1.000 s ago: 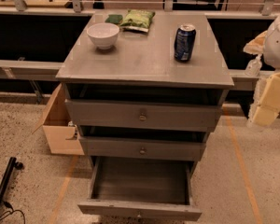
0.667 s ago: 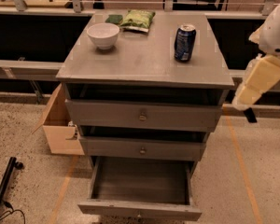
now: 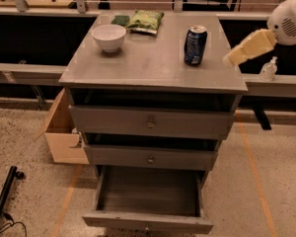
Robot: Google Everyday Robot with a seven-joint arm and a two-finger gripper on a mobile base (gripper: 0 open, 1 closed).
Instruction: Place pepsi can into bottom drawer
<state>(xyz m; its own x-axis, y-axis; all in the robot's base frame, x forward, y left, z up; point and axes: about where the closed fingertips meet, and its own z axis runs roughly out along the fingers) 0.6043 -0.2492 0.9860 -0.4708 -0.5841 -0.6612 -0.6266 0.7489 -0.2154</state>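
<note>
Drawers are stacking three high in a grey cabinet, and the bottom drawer [image 3: 148,191], a wide shallow grey tray, is sitting pulled out nearest the camera. An open brown cardboard box [image 3: 64,132] is standing on the floor to the left. Higher up, on the flat grey counter [image 3: 148,65], the dark blue pepsi can [image 3: 195,45] is standing upright near the right edge. The cream-coloured gripper [image 3: 231,58] is hovering just right of the can, apart from it and holding nothing; open or closed, I cannot tell. Since the earlier frame it has been nearing the can, which has not moved. Farther back, a white round bowl [image 3: 108,37] and a green snack bag [image 3: 145,21] are resting.
</note>
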